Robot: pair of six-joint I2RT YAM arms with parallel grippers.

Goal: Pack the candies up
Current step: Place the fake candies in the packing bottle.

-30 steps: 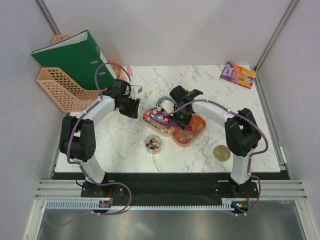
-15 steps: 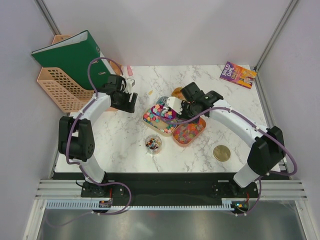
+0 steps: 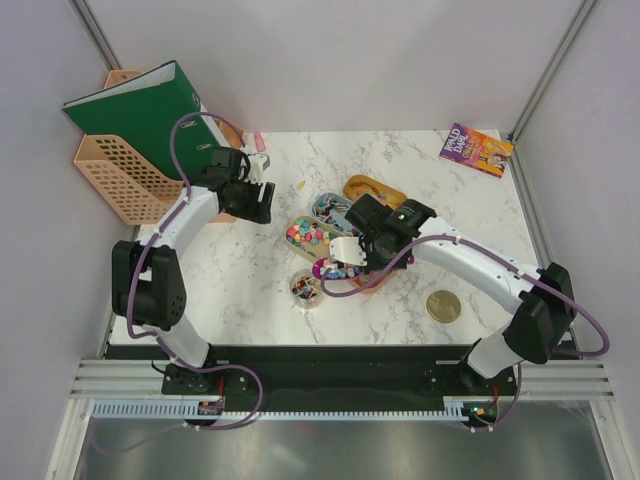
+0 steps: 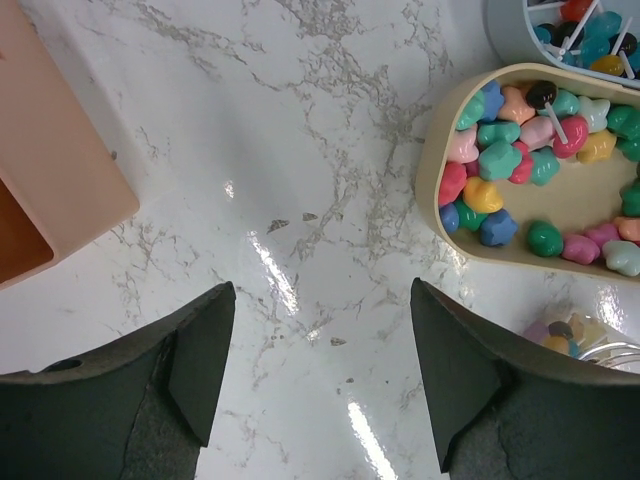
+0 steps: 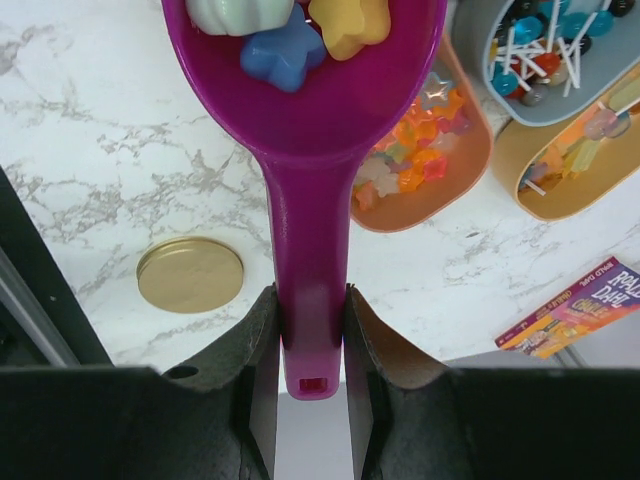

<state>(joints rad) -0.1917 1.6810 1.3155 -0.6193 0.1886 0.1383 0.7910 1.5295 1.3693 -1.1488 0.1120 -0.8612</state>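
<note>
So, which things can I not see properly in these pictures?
- Right wrist view: the top edge cuts off the scoop bowl, so its candies cannot be counted.
- Left wrist view: the jar is mostly behind a finger of the left pincer.
- Top view: the jar's contents are too small to name.

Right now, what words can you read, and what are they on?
"ROALD DAHL": on the purple book cover; the title under it is too blurred.
Green binder: spine label too small to read.
No other writing shows.
</note>
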